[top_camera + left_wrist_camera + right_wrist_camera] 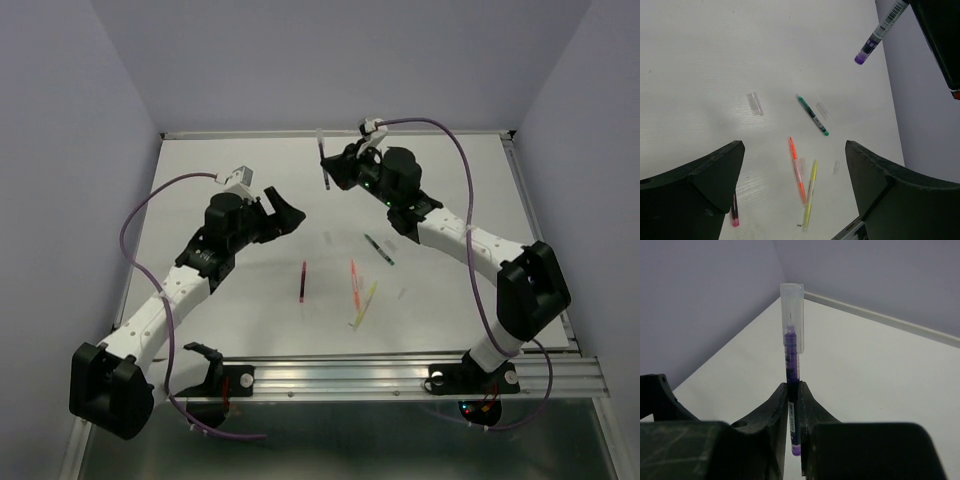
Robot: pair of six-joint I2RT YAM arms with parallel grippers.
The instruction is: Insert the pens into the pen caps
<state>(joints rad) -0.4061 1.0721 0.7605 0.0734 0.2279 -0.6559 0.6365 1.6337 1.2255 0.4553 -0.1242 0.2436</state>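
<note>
My right tool (793,390) is clamped tight on the purple pen (791,357), holding it upright above the far end of the table (230,300). The clear cap (791,305) sits over the pen's upper end, and you can see the tip inside it (how far down it's seated I can't tell).

My left tool (283,215) is spread wide with nothing in it, hanging above the table just left of the middle.

The other pens are all lying flat on the table:
- The green pen (812,115) is the farthest out, lying on a diagonal.
- The orange pen (797,170) and yellow pen (810,192) are close together, nearer the bases.
- The maroon pen (303,281) is off to their left, half hidden behind a finger in my left wrist view.

The loose caps (755,103) are scattered among them and pretty faint against the white. One lies off by itself, one is next to the green pen, and a couple are near the orange and yellow pens.
</note>
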